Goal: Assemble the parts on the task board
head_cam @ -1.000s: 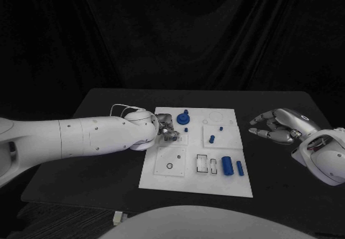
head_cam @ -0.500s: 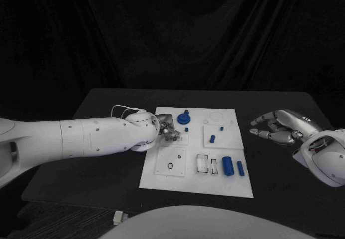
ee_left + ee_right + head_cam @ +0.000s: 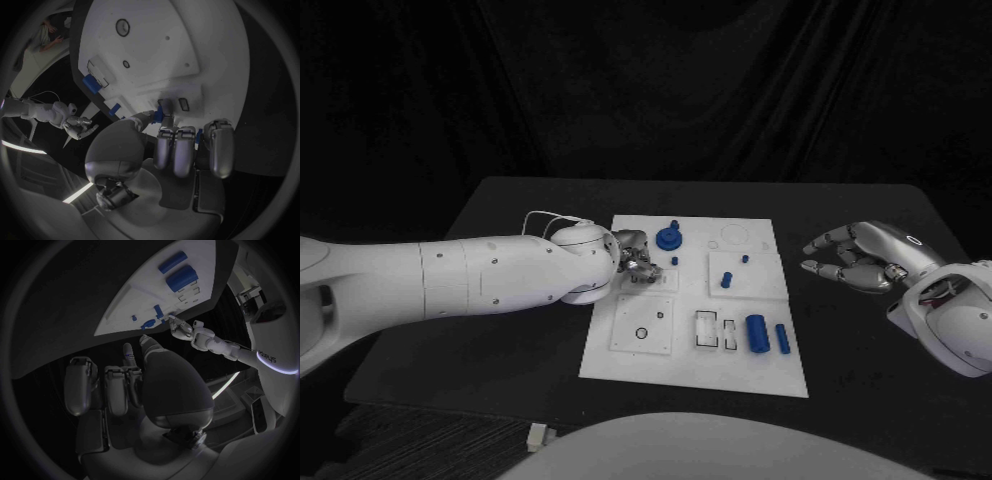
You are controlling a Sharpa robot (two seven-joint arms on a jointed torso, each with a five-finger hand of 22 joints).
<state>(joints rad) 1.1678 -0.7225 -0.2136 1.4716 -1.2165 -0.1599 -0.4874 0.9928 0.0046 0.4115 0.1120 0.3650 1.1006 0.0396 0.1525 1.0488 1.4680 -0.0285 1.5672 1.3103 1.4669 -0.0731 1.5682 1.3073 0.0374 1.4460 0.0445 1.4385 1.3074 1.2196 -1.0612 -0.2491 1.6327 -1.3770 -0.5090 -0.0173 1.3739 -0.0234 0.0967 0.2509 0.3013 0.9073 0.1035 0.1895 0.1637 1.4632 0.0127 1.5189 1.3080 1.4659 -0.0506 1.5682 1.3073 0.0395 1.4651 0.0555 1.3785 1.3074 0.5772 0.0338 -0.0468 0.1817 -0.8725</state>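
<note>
While the left hand [image 3: 635, 262] pinches a small blue part [image 3: 159, 116] over the white task board [image 3: 668, 350], the right hand [image 3: 855, 256] hovers empty, fingers loosely apart, beside it.

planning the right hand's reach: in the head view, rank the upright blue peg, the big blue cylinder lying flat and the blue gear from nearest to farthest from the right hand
From the right hand:
1. Upright blue peg, board's right middle.
2. Big blue cylinder, lying at the board's near right.
3. Blue gear, far side, by the left hand.
</note>
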